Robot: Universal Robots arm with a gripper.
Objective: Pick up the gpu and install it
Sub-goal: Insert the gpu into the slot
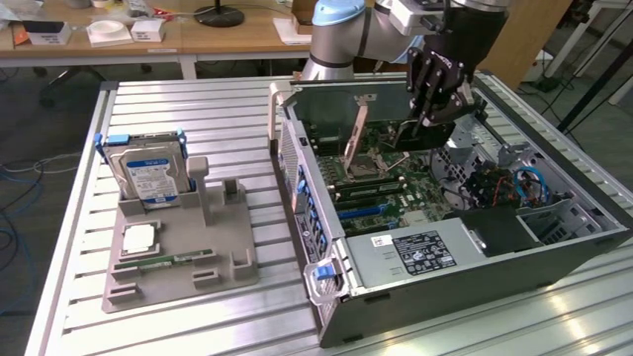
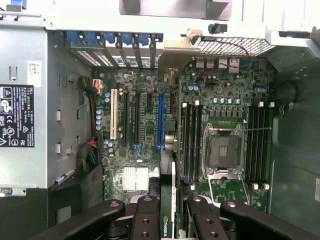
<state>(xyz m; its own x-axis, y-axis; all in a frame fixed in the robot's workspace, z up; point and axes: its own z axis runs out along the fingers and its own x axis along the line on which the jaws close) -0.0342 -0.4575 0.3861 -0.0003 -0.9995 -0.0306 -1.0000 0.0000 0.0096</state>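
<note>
Slatted metal bench point(image 1: 178, 111). Toward its near edge on the exterior view's right, an open computer case point(image 1: 475, 289) lies on its side, the grey power supply point(image 1: 416, 252) with its black label at the nearest end. Beside it, toward the edge on the exterior view's left, is a grey holder point(image 1: 233, 259). A green RAM stick point(image 1: 163, 261) lies flat across the holder's near part, a square processor chip point(image 1: 138, 237) sits just behind it, and a silver hard drive point(image 1: 148, 174) with a blue-white label stands upright at the far end. Farther into the case is the motherboard point(image 1: 381, 200), with its empty processor socket point(image 2: 225, 150) and a long blue slot point(image 2: 160, 120). Over the board's far half hangs the gripper point(image 1: 423, 122), clenched on the gpu point(image 2: 166, 215). The card is pinched edge-on between the black fingers point(image 2: 145, 220), logo showing. It is held inside the case above the board, and from the wrist its edge runs roughly in line with the blue slot. Its lower edge is clear of the board. Behind it, the arm point(image 1: 342, 37) rises at the bench's far edge. Beyond that stands a wooden desk point(image 1: 237, 37) with small boxes.
</note>
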